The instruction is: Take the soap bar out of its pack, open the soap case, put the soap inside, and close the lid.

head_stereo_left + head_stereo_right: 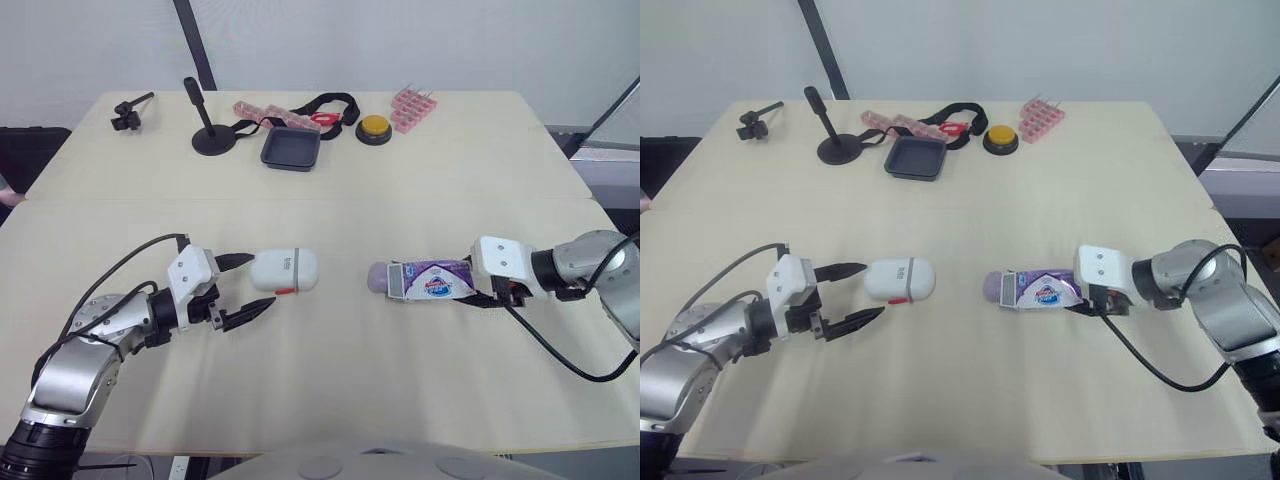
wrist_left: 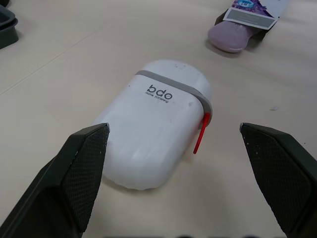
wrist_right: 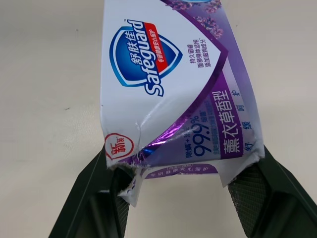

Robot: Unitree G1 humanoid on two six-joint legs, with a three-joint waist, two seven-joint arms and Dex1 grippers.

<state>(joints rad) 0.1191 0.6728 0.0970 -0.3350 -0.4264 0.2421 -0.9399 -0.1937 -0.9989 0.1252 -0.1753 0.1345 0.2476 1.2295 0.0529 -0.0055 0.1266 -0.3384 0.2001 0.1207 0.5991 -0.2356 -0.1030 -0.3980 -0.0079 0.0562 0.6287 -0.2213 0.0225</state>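
A white soap case (image 1: 285,270) with a grey band and a red tab lies closed on the table, left of centre. My left gripper (image 1: 260,283) is open, one finger on each side of the case's near end, and the left wrist view shows gaps between the fingers and the case (image 2: 158,119). To the right lies the purple-and-white soap pack (image 1: 435,279). The lilac soap bar (image 1: 377,277) pokes out of the pack's open end toward the case. My right gripper (image 3: 182,166) is shut on the pack's torn far end (image 3: 168,74).
Along the table's far side stand a black tray (image 1: 290,148), a black stand (image 1: 208,135), a yellow button (image 1: 374,127), two pink pill boxes (image 1: 413,107), a black strap and a small black clamp (image 1: 128,112). A seam crosses the table (image 1: 320,198).
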